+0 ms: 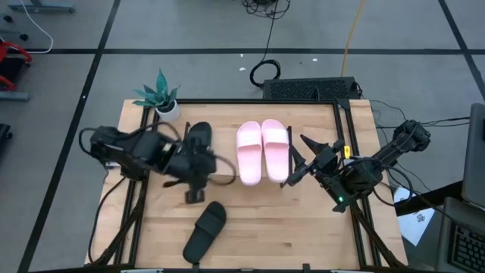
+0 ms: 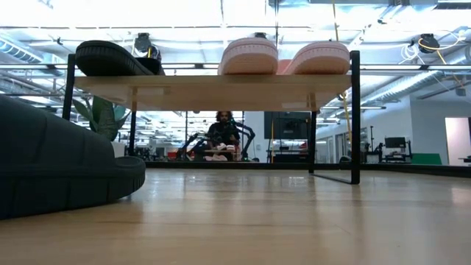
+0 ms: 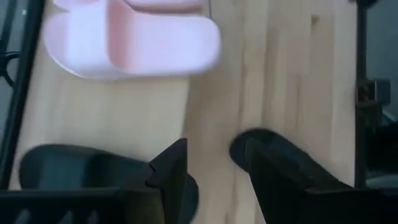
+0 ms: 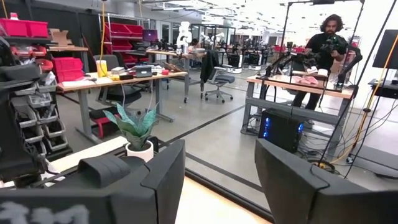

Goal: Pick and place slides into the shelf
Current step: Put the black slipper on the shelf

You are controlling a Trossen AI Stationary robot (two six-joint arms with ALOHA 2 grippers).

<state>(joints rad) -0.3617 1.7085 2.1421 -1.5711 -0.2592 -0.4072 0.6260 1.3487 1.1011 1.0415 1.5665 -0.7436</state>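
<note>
Left gripper (image 1: 195, 189) open, empty, beside black slide (image 1: 198, 138) on shelf (image 1: 227, 197). 2 pink slides (image 1: 263, 150) also there. Other black slide (image 1: 205, 230) on tabletop. Right gripper (image 1: 297, 163) open, empty.

Readable text: none in any view.
Slides (image 1: 262, 149): no brand or number legible.
Shelf (image 2: 213, 82): board plain, no label.
Red bins (image 4: 25, 28): possibly labelled, too small to read.
</note>
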